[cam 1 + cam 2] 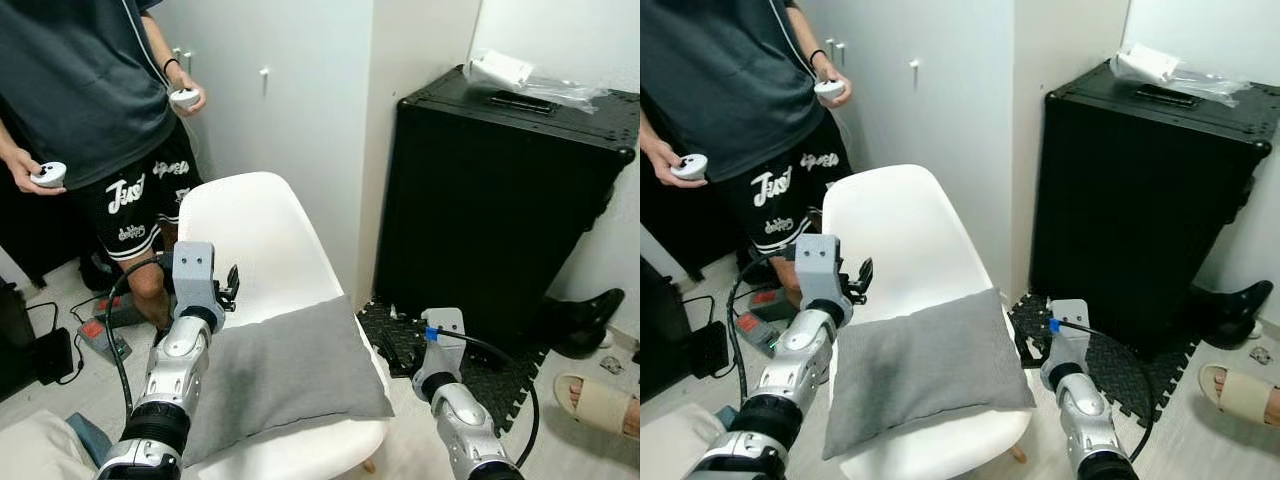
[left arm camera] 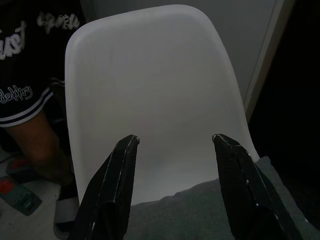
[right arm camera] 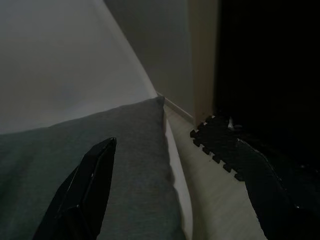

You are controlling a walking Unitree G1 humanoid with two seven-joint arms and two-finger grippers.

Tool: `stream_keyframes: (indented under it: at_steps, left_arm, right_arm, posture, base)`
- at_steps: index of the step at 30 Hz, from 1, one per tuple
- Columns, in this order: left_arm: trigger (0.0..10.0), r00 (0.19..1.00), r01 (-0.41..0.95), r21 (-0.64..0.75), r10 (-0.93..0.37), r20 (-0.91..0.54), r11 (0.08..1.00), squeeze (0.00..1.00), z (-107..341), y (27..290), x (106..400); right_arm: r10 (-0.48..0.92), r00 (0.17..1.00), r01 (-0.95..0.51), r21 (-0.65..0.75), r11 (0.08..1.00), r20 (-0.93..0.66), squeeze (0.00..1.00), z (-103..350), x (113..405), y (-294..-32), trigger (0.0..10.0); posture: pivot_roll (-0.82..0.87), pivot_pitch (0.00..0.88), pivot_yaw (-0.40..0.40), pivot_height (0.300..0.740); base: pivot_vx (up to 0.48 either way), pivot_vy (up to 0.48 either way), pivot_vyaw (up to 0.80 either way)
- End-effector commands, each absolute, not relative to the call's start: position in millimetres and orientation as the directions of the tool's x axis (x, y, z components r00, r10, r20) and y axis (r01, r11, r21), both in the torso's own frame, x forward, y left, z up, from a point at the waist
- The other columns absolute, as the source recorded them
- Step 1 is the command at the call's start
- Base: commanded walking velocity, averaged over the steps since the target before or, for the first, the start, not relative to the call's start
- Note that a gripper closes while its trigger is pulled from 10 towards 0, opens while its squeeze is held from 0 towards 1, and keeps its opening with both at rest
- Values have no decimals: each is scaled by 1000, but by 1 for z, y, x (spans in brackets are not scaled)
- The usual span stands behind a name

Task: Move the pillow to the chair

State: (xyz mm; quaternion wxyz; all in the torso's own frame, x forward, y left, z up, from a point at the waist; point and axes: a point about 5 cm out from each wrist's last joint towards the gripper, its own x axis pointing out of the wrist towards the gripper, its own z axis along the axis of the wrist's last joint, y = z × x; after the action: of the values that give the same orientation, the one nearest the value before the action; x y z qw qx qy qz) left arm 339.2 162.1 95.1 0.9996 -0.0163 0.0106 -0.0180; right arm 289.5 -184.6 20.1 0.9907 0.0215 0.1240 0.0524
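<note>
White cupboard doors and a pale wall backed the scene. On the left a person stood holding two controllers. Next, the left gripper hovered over the white chair, fingers spread apart with nothing between them. The grey pillow lay on the chair's seat. The right gripper sat just off the pillow's edge, fingers wide apart. A black case stood at the right.

White moulded chair with a grey pillow lying flat on its seat, the pillow's front edge lying short of the seat's front edge.
</note>
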Motion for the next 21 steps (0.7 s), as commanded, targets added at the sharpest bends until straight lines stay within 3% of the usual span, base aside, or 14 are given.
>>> stream_keyframes:
  at_steps: [1,21]
  left_arm:
    - [10000,997,24,-22,-26,-72,999,0,83,164,334]
    - [10000,994,36,-8,-36,-103,999,0,75,160,328]
  right_arm:
    - [126,959,-113,63,992,-254,0,18,288,-180,10000]
    - [102,949,-93,42,995,-300,0,10,284,-183,10000]
  posture:
    - [-50,46,39,740]
    - [-48,64,40,740]
  base:
    - [0,0,0]
    - [0,0,0]
